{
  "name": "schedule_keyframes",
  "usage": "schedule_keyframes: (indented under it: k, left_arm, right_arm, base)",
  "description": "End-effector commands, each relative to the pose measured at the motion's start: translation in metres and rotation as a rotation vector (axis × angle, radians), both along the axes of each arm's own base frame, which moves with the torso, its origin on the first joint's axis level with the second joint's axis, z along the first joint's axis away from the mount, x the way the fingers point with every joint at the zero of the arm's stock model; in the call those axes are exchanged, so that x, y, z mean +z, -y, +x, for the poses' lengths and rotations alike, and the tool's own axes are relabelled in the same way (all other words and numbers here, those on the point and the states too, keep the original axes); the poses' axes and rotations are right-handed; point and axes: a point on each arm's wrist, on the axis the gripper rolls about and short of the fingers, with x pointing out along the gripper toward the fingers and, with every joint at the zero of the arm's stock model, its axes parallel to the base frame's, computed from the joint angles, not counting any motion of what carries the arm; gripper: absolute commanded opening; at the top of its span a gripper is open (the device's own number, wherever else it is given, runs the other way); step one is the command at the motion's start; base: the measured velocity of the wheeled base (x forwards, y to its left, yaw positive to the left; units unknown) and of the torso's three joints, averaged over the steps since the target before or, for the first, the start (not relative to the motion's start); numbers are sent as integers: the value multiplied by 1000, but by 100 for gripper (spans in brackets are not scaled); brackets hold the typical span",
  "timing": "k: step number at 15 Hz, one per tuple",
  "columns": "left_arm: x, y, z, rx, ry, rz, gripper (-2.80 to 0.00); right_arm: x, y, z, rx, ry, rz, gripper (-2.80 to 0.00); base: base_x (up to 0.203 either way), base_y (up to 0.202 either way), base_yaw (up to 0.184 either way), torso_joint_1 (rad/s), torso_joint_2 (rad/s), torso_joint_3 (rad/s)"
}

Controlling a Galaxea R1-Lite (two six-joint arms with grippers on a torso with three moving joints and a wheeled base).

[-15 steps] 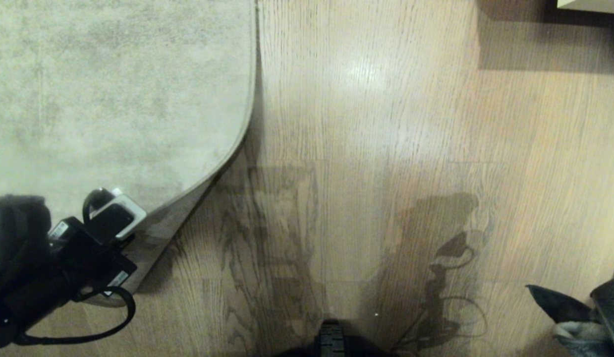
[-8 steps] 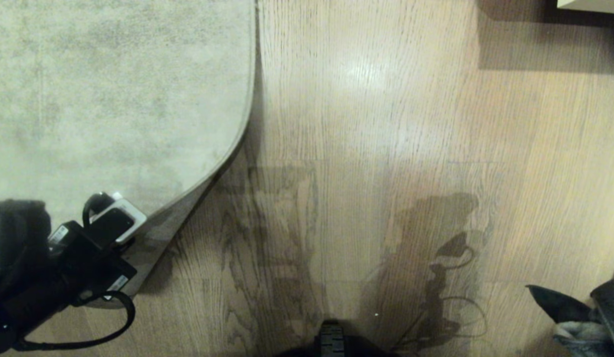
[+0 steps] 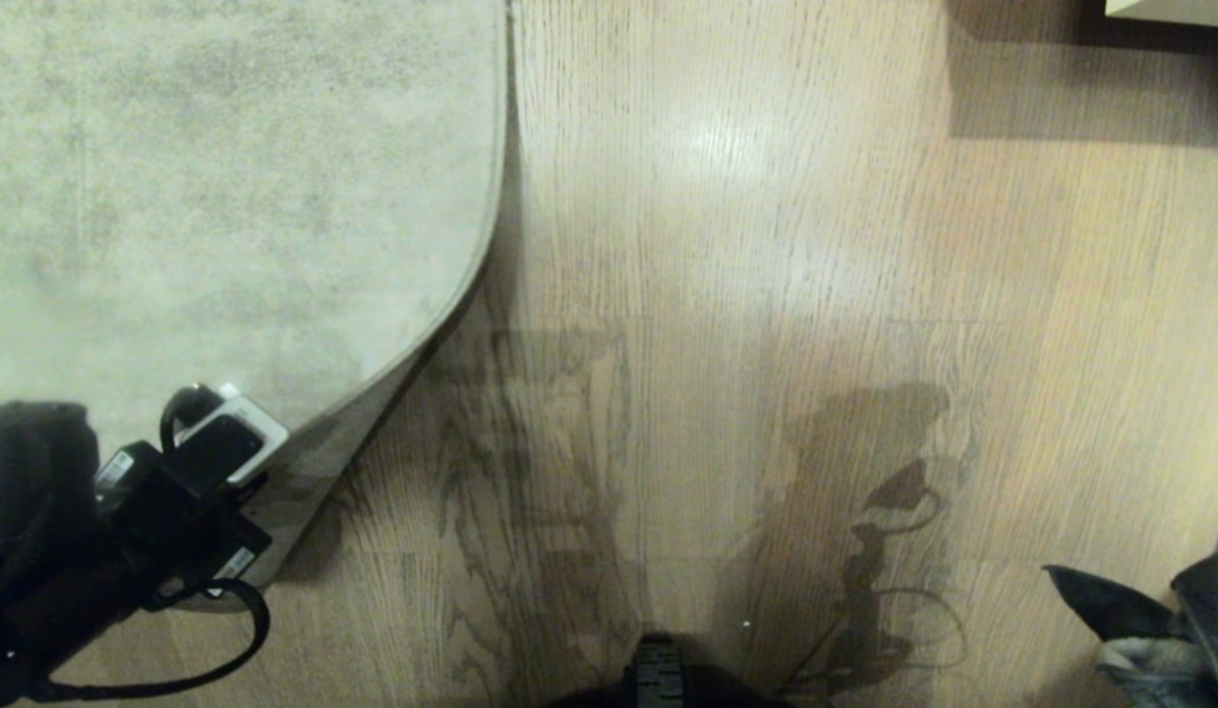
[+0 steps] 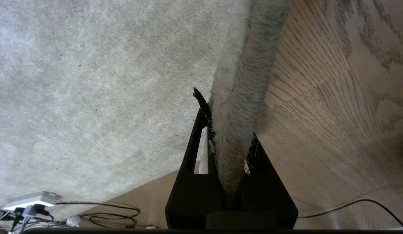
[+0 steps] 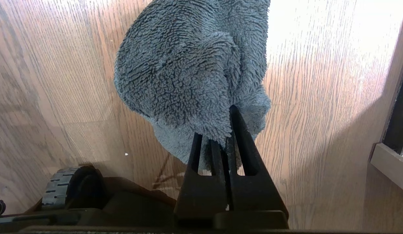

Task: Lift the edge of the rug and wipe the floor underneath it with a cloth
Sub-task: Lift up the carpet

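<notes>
The pale grey-beige rug fills the upper left of the head view. Its near corner curls up off the floor. My left arm is at the lower left, and my left gripper is shut on the rug edge. The fringed border runs down between the two black fingers. Wood planks show beside the raised edge. My right gripper hangs over bare floor, shut on the fuzzy grey-blue cloth. That cloth also shows at the head view's lower right.
A dark furniture base with its shadow sits at the far right. A white power strip with cables lies past the rug's other side, and a thin cable crosses the planks. My base wheel and a furniture edge are close to the right arm.
</notes>
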Motion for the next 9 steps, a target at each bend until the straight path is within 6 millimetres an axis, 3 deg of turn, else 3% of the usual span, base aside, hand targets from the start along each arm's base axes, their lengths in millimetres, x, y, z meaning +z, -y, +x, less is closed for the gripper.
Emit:
schedule_keyframes:
  k: [1, 9]
  left_arm:
    - [-1, 1, 1, -6, -5, 2, -280]
    - [-2, 4, 2, -18, -8, -3, -280]
  right_arm:
    - [0, 0, 0, 0, -1, 0, -280]
    - [0, 0, 0, 0, 0, 0, -280]
  base:
    - [0, 0, 0, 0, 0, 0]
    - [0, 0, 0, 0, 0, 0]
